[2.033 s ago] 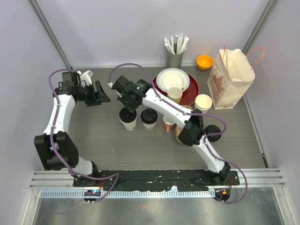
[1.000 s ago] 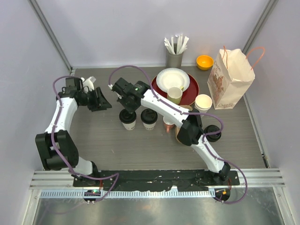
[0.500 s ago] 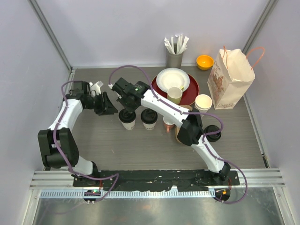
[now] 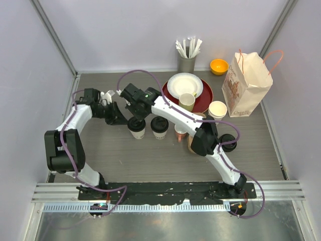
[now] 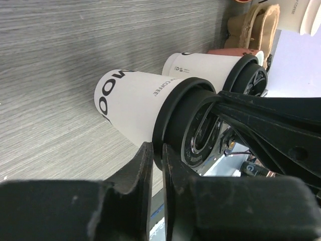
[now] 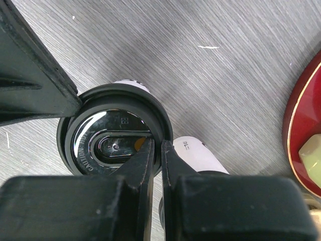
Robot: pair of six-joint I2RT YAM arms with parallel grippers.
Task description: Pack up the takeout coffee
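Both coffees stand upright on the table [image 4: 125,155] near its middle, black lids on, so their contents are hidden. The second cup [image 4: 159,126] is just beside the gripped cup [image 4: 137,129] at its 3 o'clock.

The right claw [image 4: 134,116] comes down from above with its fingers drawn almost together. In the right wrist view they nip the rim of the gripped cup's lid. The left claw [image 4: 120,119] sits at that cup's 9 o'clock, its fingers a thin slit apart. Its tips meet the lid's rim, but whether they pinch it cannot be told.

At 1 o'clock from the cups a red plate [image 4: 205,98] carries a white paper plate [image 4: 183,83] and a pale green mug [image 4: 187,101]. At 12 o'clock a metal tumbler [image 4: 186,64] holds white sticks [image 4: 188,46]. A paper bag [image 4: 248,83] stands open at 2 o'clock, its inside unseen, and an orange bowl [image 4: 218,66] sits beside it.

The left wrist view shows "COFFEE" in small black print on the gripped cup's wall. There are also large black letters, partly turned away. The lid reads "CAUTION", and the rest is cut off. The bag's reddish print is too small to read.
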